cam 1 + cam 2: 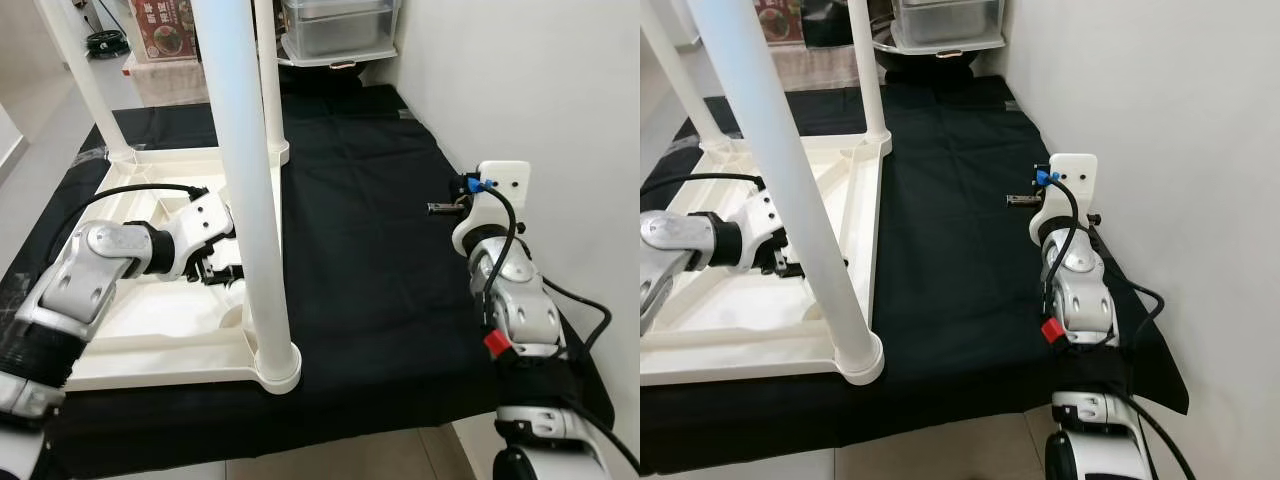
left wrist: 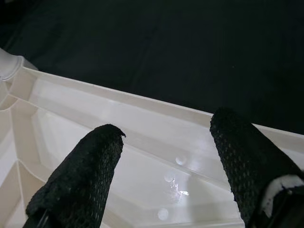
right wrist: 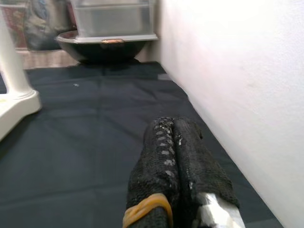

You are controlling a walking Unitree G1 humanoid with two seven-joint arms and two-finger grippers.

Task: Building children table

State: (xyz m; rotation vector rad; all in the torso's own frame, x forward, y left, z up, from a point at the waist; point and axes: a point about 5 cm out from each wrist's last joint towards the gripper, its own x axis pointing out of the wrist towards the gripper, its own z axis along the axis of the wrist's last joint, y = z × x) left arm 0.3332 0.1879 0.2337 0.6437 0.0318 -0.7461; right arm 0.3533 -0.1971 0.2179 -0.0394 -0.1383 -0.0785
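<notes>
Silver arms, black cables looped along both. Right arm [image 1: 515,300] has a red tag, a white wrist plate and a blue connector. End effector fingers [image 2: 80,183] are black with mesh texture.

Light is even, bright and soft, with sharp head views. Small glare spots gleam on the white table underside [image 2: 156,166] just beyond the left gripper [image 2: 166,175], whose near fingertips [image 2: 80,180] blur slightly.

A black cloth [image 1: 360,250] covered a table beside a white wall [image 1: 520,80] — at its far end sat a clear lidded storage bin [image 1: 338,28] on a dark bowl [image 3: 107,50].
</notes>
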